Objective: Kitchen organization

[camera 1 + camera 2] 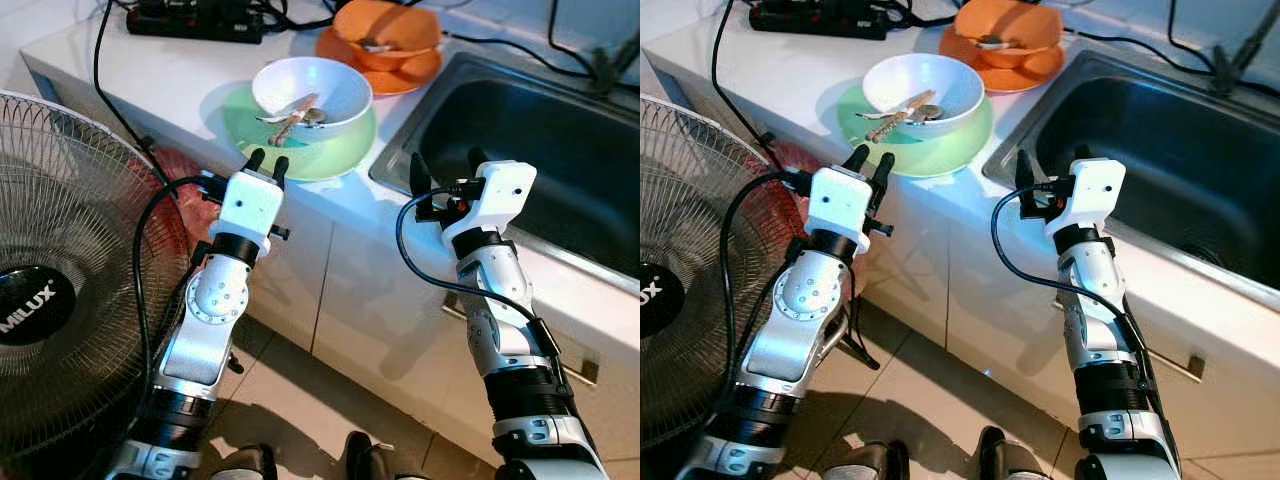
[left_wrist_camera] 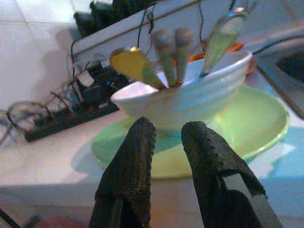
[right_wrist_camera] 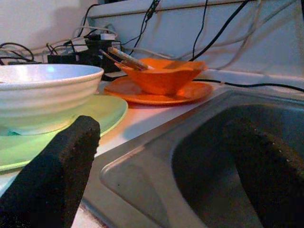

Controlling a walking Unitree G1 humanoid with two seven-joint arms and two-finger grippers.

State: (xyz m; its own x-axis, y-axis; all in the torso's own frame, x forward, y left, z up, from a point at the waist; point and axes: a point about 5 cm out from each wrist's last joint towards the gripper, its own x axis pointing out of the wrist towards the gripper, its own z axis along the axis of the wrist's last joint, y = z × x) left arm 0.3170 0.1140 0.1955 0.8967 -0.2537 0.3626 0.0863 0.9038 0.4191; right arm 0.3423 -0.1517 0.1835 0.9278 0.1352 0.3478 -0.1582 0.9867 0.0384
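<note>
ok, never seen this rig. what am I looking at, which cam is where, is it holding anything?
It is a humanoid robot standing at a kitchen counter. The two wide pictures come from its head, looking down at its own silver arms. The other two come from wrist cameras looking along each arm's black fingers.

On the counter, a white bowl with cutlery sits on a green plate. Behind it an orange bowl sits on an orange plate, next to the sink. A fan stands by the robot's left side.

The left gripper is near the green plate's edge, fingers slightly apart. The right gripper is open at the sink's rim. Neither holds anything.
</note>
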